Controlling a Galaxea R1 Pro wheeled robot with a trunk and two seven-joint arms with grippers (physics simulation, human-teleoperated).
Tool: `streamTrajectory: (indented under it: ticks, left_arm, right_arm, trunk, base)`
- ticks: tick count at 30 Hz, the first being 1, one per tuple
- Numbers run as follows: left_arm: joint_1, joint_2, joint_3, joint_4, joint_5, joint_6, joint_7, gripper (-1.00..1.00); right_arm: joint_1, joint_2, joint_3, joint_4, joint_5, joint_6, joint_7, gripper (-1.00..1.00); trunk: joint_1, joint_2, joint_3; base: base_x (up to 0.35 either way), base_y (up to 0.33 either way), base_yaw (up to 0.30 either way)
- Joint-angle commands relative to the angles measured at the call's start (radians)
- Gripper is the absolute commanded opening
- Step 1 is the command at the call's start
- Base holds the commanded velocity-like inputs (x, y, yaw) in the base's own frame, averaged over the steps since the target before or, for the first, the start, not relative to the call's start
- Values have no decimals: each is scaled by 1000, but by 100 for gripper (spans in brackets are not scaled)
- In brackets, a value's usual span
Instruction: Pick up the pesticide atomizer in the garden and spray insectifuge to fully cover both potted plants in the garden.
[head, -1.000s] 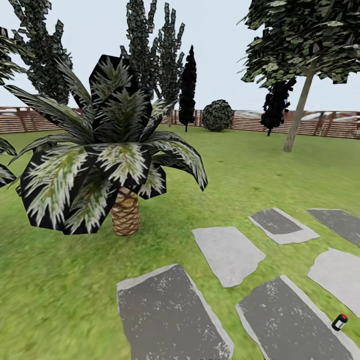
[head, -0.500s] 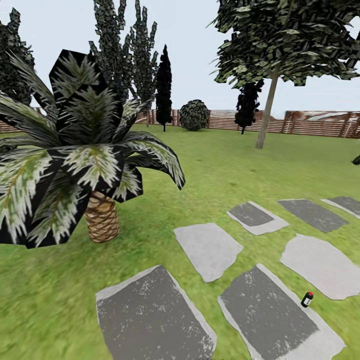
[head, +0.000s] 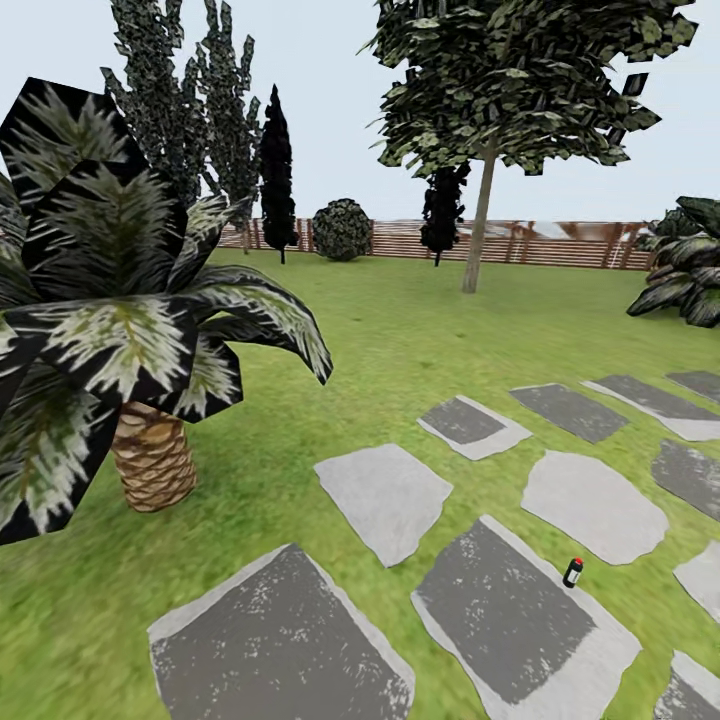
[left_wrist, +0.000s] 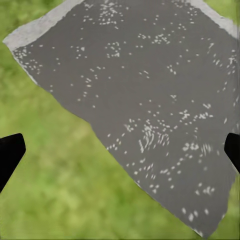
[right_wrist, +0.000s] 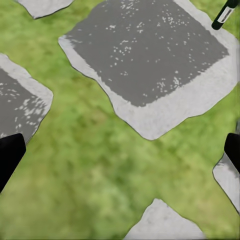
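Grey paving slabs (head: 505, 610) set in lawn, palm (head: 120, 320) at the robot's left. Head view: the pesticide atomizer (head: 572, 572) stands upright at a slab's far edge, ahead and to the right. Left wrist view: left end effector (left_wrist: 120, 152) spread wide over a slab, empty. Right wrist view: right end effector (right_wrist: 120, 152) likewise spread above grass; the atomizer stands well off. Bottle likely light, rigid, slick; best gripped around the slim body, below the head.

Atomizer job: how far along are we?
Nothing done yet. The pesticide atomizer stands unpicked at a paving slab's edge, ahead to the right. Both pincers, left and right, hang open and empty over ground. Left: approach, grasp, then spray both plants.
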Motion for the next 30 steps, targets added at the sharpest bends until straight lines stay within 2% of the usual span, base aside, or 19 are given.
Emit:
streamTrajectory:
  ticks: [1, 13, 21, 30]
  left_arm:
    - [0, 0, 0, 1, -1, -3, 1, 100]
    - [0, 0, 0, 2, -3, -3, 1, 100]
    - [0, -1, 0, 2, -8, -3, 1, 100]
    - [0, -1, -3, 3, -10, -3, 1, 100]
  right_arm:
    - [-1, 0, -1, 1, -1, -3, 0, 100]
    - [-1, 0, -1, 1, -2, -3, 0, 100]
    - [-1, 0, -1, 0, 0, -3, -1, 100]
    - [-1, 0, -2, -1, 1, -3, -2, 100]
  trunk:
    - [0, -1, -1]
    - [0, -1, -5]
    - [0, -1, -15]
    - [0, -1, -26]
  base:
    - [180, 250, -294]
    - [223, 239, -286]
    - [236, 213, -202]
    - [83, 44, -193]
